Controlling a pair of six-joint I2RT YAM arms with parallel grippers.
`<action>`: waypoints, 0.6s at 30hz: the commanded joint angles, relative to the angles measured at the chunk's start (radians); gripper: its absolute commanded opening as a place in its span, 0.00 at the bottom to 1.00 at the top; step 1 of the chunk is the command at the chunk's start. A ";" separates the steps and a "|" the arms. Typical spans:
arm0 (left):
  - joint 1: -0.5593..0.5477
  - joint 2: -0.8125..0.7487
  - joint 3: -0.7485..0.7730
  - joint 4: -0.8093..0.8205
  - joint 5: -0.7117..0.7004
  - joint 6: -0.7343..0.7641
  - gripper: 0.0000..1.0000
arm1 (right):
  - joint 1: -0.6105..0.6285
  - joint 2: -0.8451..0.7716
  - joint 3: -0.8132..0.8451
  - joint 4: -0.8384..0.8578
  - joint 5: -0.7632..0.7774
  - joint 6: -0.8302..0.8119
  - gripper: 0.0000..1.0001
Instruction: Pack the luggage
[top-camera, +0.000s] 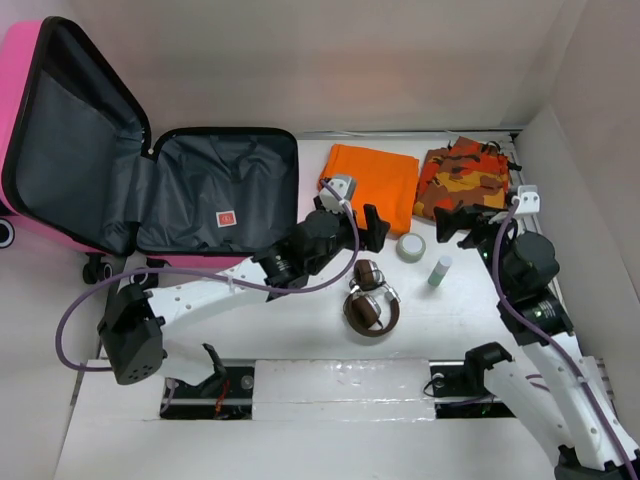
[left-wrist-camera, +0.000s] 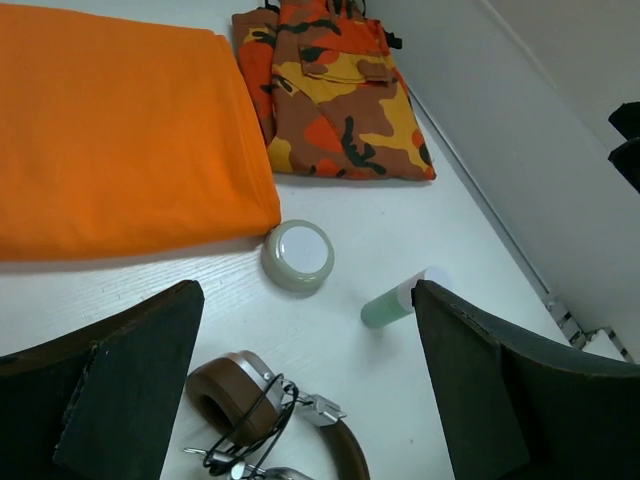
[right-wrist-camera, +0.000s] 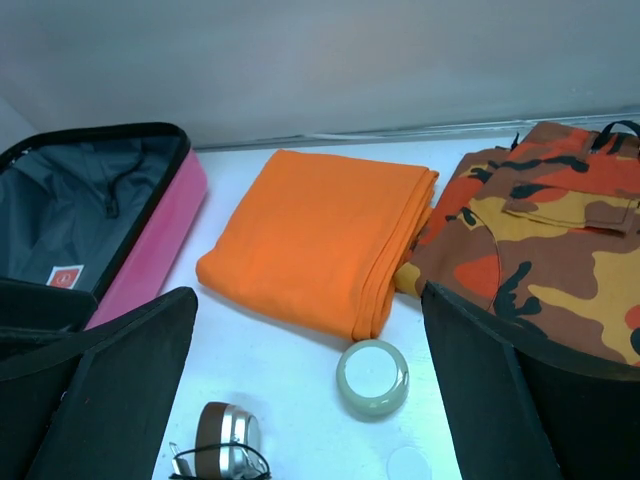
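Note:
The luggage is a hot-pink suitcase lying open at the far left, dark grey lining up, with its lid tilted back. Its pink wall also shows in the right wrist view. A folded orange cloth, a camouflage garment, a round pale jar, a small green bottle and brown headphones lie on the table to its right. My left gripper is open and empty, hovering over the headphones and jar. My right gripper is open and empty above the camouflage garment's near edge.
A white wall closes the right side, close to the right arm. A red tag lies on the suitcase lining. The left arm's purple cable loops at the near left. Two slots cut the table's near edge.

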 joint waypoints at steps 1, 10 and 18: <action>0.002 -0.008 0.036 0.023 -0.015 -0.027 0.83 | 0.010 -0.018 0.003 0.028 0.019 -0.010 1.00; 0.023 0.064 0.091 -0.130 -0.220 -0.317 0.63 | 0.019 0.004 0.003 0.028 0.008 -0.010 1.00; 0.138 0.262 0.238 -0.379 -0.184 -0.639 0.68 | 0.019 0.024 0.003 0.028 -0.013 -0.010 1.00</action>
